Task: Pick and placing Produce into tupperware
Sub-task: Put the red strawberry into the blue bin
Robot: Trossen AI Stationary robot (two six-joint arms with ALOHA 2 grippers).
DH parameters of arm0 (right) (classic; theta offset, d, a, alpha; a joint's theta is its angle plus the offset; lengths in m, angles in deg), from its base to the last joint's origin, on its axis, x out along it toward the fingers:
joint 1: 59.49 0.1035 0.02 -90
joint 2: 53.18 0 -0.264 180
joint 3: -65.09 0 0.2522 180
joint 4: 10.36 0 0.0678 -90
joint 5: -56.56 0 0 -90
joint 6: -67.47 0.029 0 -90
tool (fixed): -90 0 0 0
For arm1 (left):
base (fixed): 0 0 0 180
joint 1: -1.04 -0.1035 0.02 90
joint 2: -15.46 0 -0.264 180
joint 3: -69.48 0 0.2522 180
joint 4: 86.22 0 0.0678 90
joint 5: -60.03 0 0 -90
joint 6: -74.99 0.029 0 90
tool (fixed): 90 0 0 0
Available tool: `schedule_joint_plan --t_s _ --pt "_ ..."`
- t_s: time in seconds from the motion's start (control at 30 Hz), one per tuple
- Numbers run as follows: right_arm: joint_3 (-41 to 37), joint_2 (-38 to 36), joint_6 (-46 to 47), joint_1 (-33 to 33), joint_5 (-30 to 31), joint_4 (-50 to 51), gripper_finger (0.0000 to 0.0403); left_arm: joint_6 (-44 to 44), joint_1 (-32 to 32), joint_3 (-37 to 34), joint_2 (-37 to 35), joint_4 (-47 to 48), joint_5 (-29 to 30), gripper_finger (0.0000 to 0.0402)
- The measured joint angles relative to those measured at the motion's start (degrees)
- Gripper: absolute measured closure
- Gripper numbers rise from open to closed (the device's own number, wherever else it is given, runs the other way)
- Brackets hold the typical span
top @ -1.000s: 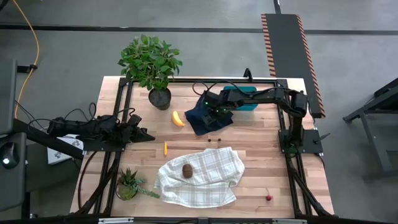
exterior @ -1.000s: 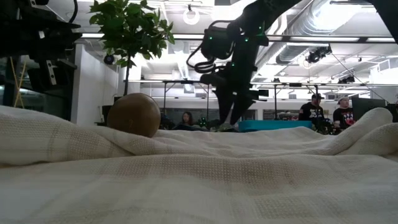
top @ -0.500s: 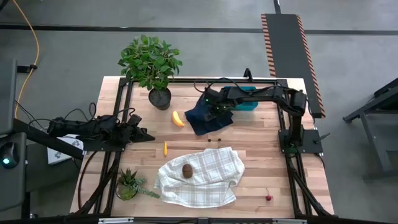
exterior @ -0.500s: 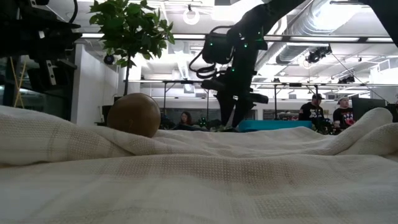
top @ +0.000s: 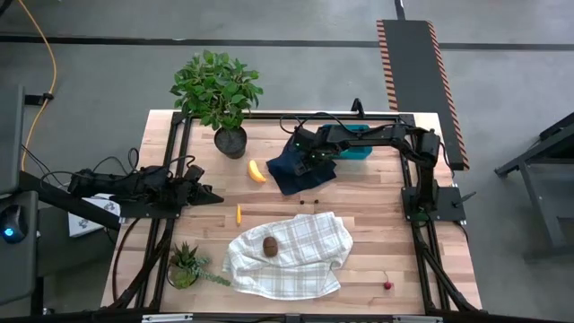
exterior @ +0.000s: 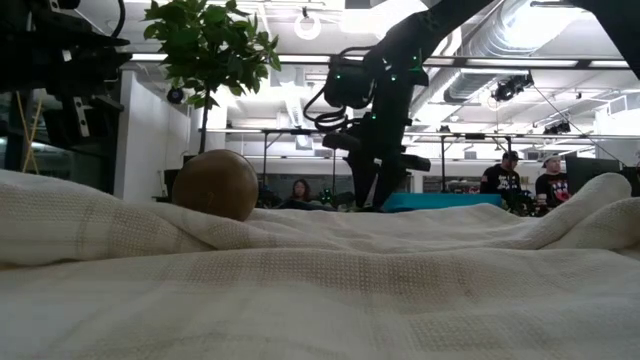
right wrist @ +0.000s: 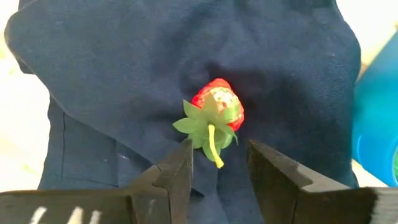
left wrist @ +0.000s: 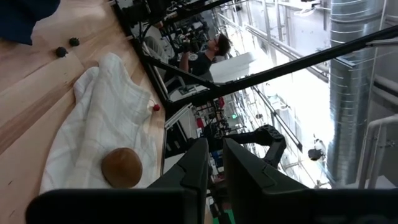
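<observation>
The right gripper (right wrist: 217,163) is hovering over the navy cloth (right wrist: 124,74) with its jaws partly open and holding nothing; a strawberry (right wrist: 214,115) is lying on the cloth just ahead of the gap between them. The teal box (top: 352,144) is sitting beside the cloth, just off to one side of these jaws. The left gripper (left wrist: 214,163) is waiting at the table's left edge with jaws nearly closed and empty, and the kiwi (left wrist: 122,167) is resting on the checked towel (left wrist: 93,124) ahead of them.

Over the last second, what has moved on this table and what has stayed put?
The right gripper has shifted slightly toward the teal tupperware, over the navy cloth, jaws apart just short of a strawberry. The left gripper, banana and kiwi stayed put.
</observation>
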Motion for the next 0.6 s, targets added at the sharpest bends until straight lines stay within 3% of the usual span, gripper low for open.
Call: schedule_joint_plan --t_s 0.27,0.6 --pt "0.0 0.0 -0.6 0.0 -0.2 -0.2 0.0266 0.0 0.0 0.0 0.0 0.0 0.0 0.0362" --pt "0.0 0.0 -0.6 0.0 -0.5 -0.8 0.0321 0.0 0.0 0.0 0.0 0.0 0.0 0.0362"
